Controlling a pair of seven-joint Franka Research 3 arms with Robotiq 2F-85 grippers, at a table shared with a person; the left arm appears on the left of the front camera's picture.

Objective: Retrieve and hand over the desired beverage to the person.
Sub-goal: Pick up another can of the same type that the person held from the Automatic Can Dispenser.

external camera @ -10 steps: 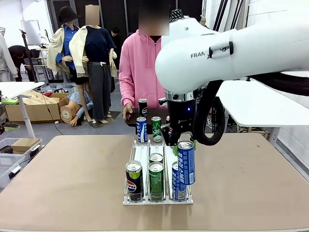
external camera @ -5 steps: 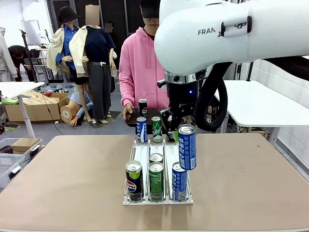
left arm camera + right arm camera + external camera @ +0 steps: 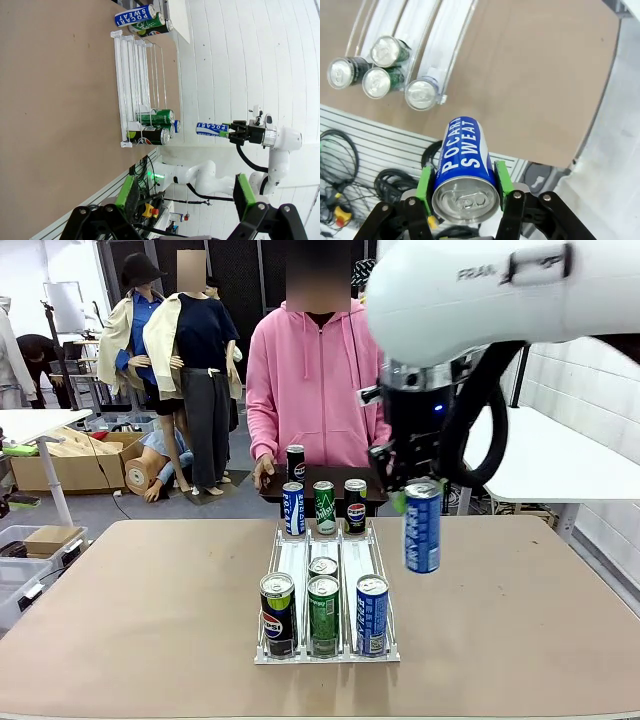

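Note:
My right gripper (image 3: 414, 492) is shut on the top of a blue Pocari Sweat can (image 3: 422, 528), which hangs upright in the air just right of the white can rack (image 3: 295, 558). In the right wrist view the blue can (image 3: 464, 165) sits between the green pads (image 3: 425, 182), above the table's near edge. The person (image 3: 310, 380) in a pink hooded sweatshirt stands behind the rack, one hand (image 3: 263, 470) down by a dark stand. My left gripper (image 3: 185, 182) is open with nothing in it, far from the rack (image 3: 135, 95), and its view shows the held can (image 3: 212, 129).
The rack's front holds a Pepsi can (image 3: 278, 612), a green can (image 3: 323, 612) and a blue can (image 3: 371, 612). Three more cans stand at its far end, and a black can (image 3: 296, 462) stands on the dark stand. Brown table (image 3: 150, 590) lies bare on both sides.
The right arm has carried the blue can up and to the right, from over the rack's right lane to the air beside the rack. The left gripper has stayed open.

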